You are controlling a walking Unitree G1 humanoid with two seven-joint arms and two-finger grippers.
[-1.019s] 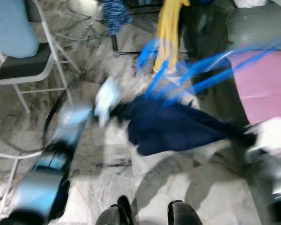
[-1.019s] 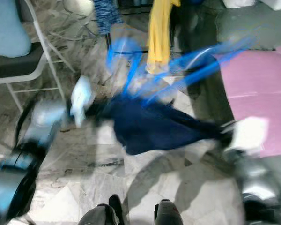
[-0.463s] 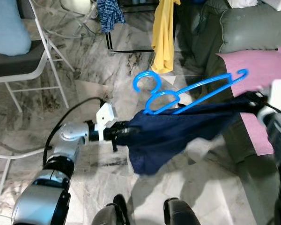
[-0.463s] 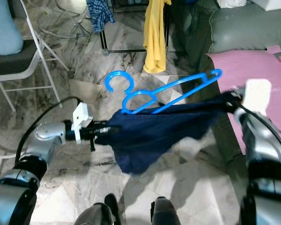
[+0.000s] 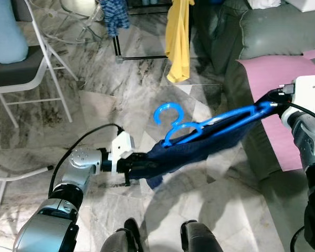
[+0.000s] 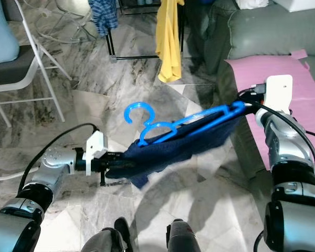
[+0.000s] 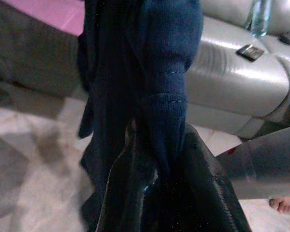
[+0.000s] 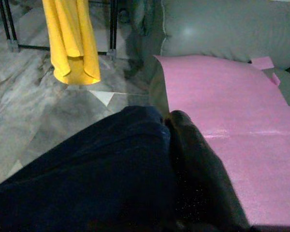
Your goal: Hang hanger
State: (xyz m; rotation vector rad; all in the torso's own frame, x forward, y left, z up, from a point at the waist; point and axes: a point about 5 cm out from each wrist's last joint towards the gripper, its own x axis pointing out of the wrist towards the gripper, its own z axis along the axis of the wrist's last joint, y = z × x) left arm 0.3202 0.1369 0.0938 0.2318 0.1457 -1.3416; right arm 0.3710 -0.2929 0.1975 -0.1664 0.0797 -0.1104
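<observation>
A bright blue plastic hanger [image 5: 199, 127] is held in the air between my two arms, its hook [image 5: 167, 113] curling toward my left. A dark navy garment [image 5: 197, 149] is draped along it and sags below. My left gripper [image 5: 139, 164] is shut on the garment's lower end, and the left wrist view has the navy cloth [image 7: 154, 92] pinched between its black fingers [image 7: 135, 193]. My right gripper [image 5: 269, 104] is shut on the garment beside the hanger's far end, above the edge of the pink sheet. In the right wrist view the navy cloth [image 8: 87, 188] covers one finger.
A grey sofa [image 5: 273, 26] with a pink sheet [image 5: 273, 79] lies to my right. A black clothes rack [image 5: 147, 55] with a yellow garment [image 5: 178, 37] and a checked blue one [image 5: 113, 13] stands ahead. A white folding chair [image 5: 26, 68] is at my left. The floor is grey marble.
The blur has gone and the view has steadied. The garment hangs shorter and tighter along the hanger than half a second ago. My right gripper has risen to the hanger's far end.
</observation>
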